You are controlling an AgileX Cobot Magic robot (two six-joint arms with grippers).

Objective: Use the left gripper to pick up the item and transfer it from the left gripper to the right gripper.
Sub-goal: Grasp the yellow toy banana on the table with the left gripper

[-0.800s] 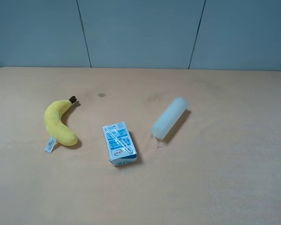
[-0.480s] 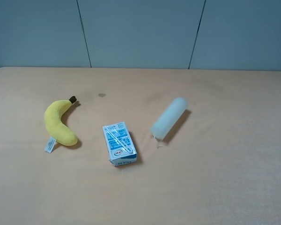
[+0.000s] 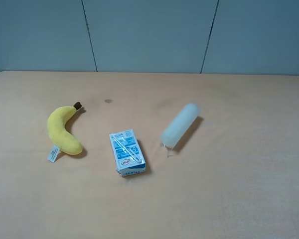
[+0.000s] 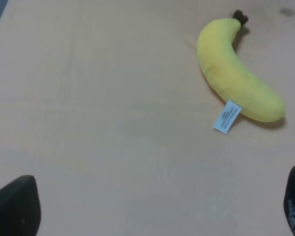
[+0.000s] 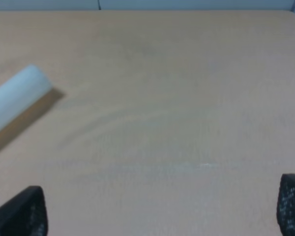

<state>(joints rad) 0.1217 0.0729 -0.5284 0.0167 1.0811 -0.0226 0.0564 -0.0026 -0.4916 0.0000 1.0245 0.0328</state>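
The yellow plush banana (image 3: 61, 130) lies on the tan table at the left, its dark stem tip pointing to the back and its white tag at the front. It also shows in the left wrist view (image 4: 234, 73). My left gripper (image 4: 152, 206) is open and empty, well short of the banana; only its two black fingertips (image 4: 14, 206) show. My right gripper (image 5: 162, 209) is open and empty over bare table; its fingertips (image 5: 22, 211) show at the frame's corners. Neither arm appears in the exterior high view.
A blue-white milk carton (image 3: 126, 152) lies at the middle front. A translucent pale cylinder (image 3: 180, 125) lies right of it, and it shows in the right wrist view (image 5: 14, 98). A small dark spot (image 3: 108, 101) marks the table behind the banana.
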